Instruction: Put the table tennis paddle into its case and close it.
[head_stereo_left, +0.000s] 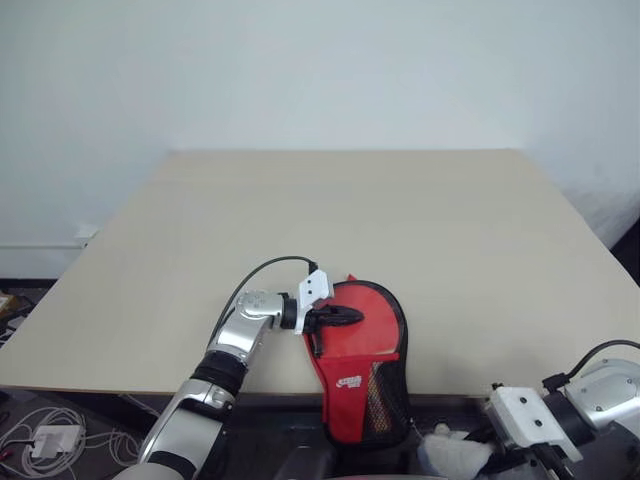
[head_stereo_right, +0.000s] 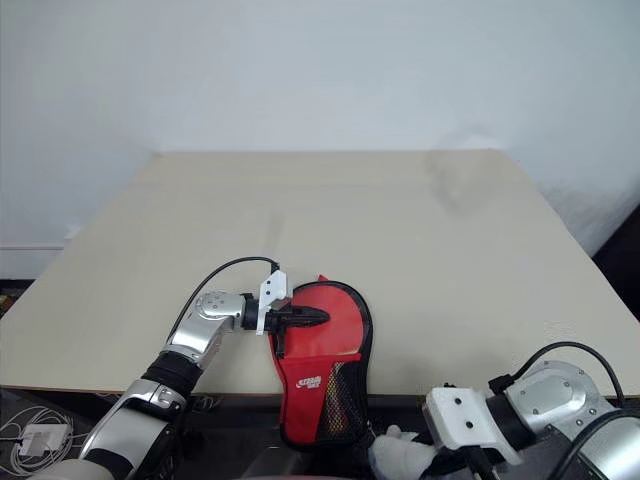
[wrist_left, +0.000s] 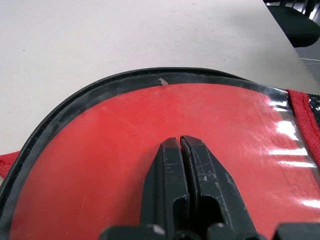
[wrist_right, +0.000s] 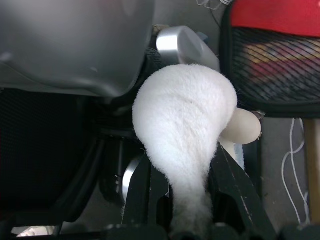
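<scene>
Head views: the case lies red side up at the near edge of the table, its round end on the tabletop and its narrow end with the white logo and black mesh panel hanging over the edge. The left gripper reaches in from the left and rests on the red top of the case, its black fingers pressed together with nothing between them. The right gripper sits low at the near right, below the table edge and apart from the case, with a white fluffy thing at its tip. The paddle cannot be made out here.

Left wrist view: the two fingers lie shut against each other, flat on the glossy red surface. A black edging curves round that red surface, with bare table beyond it. Whether the red is the case's cover or the paddle's rubber I cannot tell.

Right wrist view: the right jaws are clamped on the neck of the white fluffy thing, which bulges out past the fingers. A pale rounded knob shows just behind it. The case's mesh end hangs nearby, something red and yellow dimly visible through the mesh
</scene>
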